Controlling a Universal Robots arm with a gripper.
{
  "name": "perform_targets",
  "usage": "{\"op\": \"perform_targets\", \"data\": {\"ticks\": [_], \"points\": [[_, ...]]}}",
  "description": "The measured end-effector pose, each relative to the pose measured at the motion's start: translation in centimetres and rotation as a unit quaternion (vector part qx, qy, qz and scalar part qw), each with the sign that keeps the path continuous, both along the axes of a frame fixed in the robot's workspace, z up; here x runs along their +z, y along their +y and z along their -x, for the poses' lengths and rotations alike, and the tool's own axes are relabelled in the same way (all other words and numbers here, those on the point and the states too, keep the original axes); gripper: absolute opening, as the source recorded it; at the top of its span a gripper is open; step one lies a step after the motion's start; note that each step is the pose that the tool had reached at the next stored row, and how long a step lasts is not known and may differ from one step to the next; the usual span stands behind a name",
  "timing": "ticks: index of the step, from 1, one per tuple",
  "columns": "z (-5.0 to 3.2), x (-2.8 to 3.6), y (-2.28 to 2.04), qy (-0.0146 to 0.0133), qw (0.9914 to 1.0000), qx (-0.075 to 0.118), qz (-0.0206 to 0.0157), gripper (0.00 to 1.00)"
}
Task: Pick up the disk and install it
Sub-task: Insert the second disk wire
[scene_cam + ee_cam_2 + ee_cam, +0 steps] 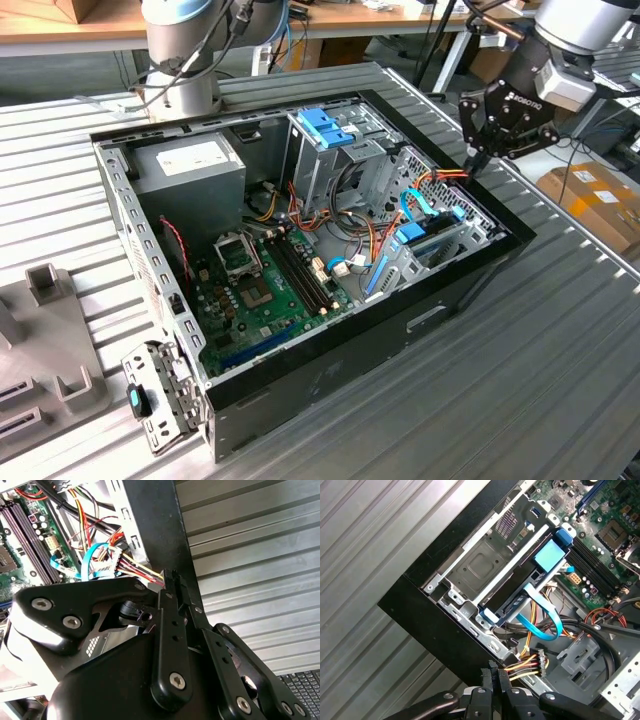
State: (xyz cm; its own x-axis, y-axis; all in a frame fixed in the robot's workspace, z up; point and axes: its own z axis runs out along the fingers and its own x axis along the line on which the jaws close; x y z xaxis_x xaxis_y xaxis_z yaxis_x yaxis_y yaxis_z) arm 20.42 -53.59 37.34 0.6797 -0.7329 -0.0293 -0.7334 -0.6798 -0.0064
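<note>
The disk [520,592] lies flat in the drive bay at the corner of the open computer case [330,380], framed by a light-blue carrier rail with a blue end tab [565,535]. In the exterior view the disk [430,238] sits low at the case's right end. My black gripper [473,158] hovers above the case's right rim, a short way from the disk. Both wrist views show its fingers [492,675] closed on a bundle of yellow and orange wires [522,667]. The gripper [167,577] is shut on the wires.
A tall metal cage with a blue top [325,130] stands mid-case, with a power supply [190,165] and motherboard [260,285] on the exterior view's left. A thin blue cable [547,617] loops over the bay. A grey fixture [45,290] and a cardboard box [595,195] flank the case.
</note>
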Motion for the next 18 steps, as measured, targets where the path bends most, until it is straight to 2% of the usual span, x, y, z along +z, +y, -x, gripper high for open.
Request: {"op": "perform_targets", "data": {"ticks": [4, 14, 18], "points": [[0.92, -0.02, 0.0, -0.0002, 1.0, 0.0, -0.0001, 0.16], [4.81, -0.02, 0.0, -0.0012, 1.0, 0.0, -0.0001, 0.16], [5.08, -0.02, 0.0, -0.0012, 1.0, 0.0, -0.0001, 0.16]]}}
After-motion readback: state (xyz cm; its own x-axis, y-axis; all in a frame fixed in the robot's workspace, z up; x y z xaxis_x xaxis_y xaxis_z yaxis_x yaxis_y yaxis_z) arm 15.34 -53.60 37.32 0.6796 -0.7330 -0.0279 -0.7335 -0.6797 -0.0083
